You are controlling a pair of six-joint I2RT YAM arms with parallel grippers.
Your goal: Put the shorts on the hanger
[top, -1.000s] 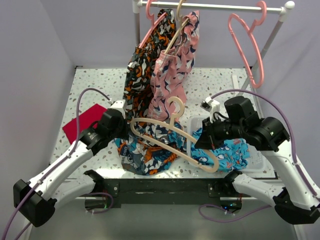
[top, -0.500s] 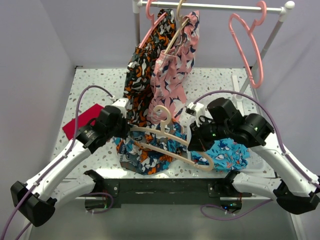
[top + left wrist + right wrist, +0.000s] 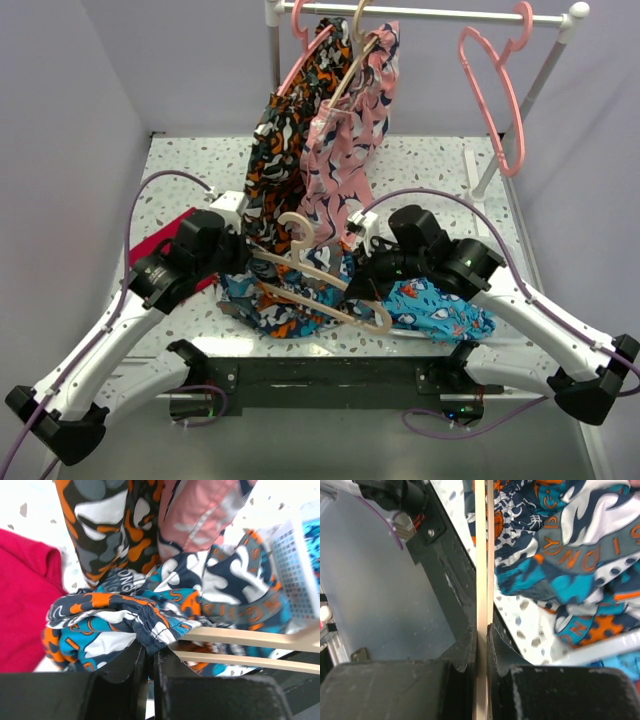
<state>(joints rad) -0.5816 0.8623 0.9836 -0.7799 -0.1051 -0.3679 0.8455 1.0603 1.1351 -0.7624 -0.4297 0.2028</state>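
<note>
The shorts [image 3: 285, 300], printed in deep blue, orange, black and white, lie bunched at the table's front centre. My left gripper [image 3: 238, 262] is shut on their dark waistband edge; in the left wrist view the fabric [image 3: 145, 625] is pinched between the jaws [image 3: 150, 652]. The cream hanger [image 3: 320, 285] is held tilted over the shorts, hook up at the left. My right gripper [image 3: 372, 270] is shut on its right end; in the right wrist view the hanger bar [image 3: 482, 555] runs straight up from the closed jaws [image 3: 482, 630]. Both bars show in the left wrist view [image 3: 240, 637].
A rail [image 3: 420, 12] at the back carries black-orange-white shorts [image 3: 290, 150] and pink shorts [image 3: 345, 150] on hangers, plus an empty pink hanger [image 3: 495, 90]. Turquoise shorts [image 3: 445, 305] lie in a white basket [image 3: 295, 575] at front right. A red cloth [image 3: 160, 245] lies left.
My right arm has moved left, carrying the hanger with it. The hanger's right end has dropped lower and my left gripper has risen.
</note>
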